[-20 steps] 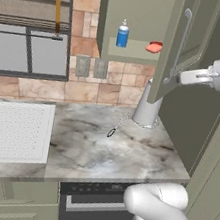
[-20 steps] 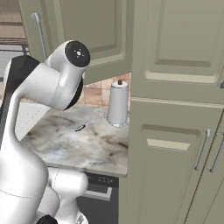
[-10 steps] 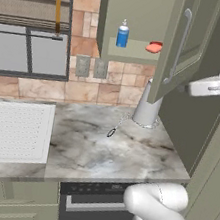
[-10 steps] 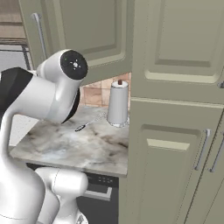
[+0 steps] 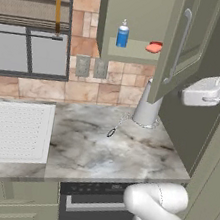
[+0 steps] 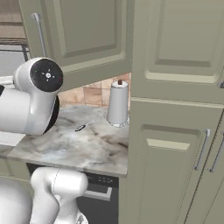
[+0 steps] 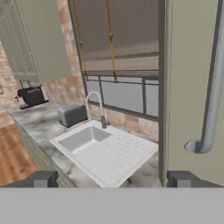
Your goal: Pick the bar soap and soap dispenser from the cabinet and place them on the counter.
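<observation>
We see the bar soap (image 5: 153,47) lying flat on the inner shelf of the cabinet (image 5: 143,16), toward the shelf's right end, and the soap dispenser (image 5: 123,34) standing upright on the same shelf, well to the soap's left. The cabinet door (image 5: 186,44) hangs open, its long silver bar handle (image 5: 180,40) facing us in the left base view. Beside that door, out in the air to its right, sits the gripper (image 7: 111,178); we find its two dark fingertips (image 7: 40,178) spread wide apart with nothing between them. Below the cabinet stretches the counter (image 5: 101,146), marble-veined, with a small dark loop lying in front of a paper-towel roll (image 5: 147,108) against the tiled backsplash (image 5: 85,85). A white perforated panel (image 5: 12,128) lies at the counter's left. In the hand view we make out a sink (image 7: 83,138) with a curved tap (image 7: 97,107), a toaster (image 7: 72,114), and a window (image 7: 118,48) behind.
</observation>
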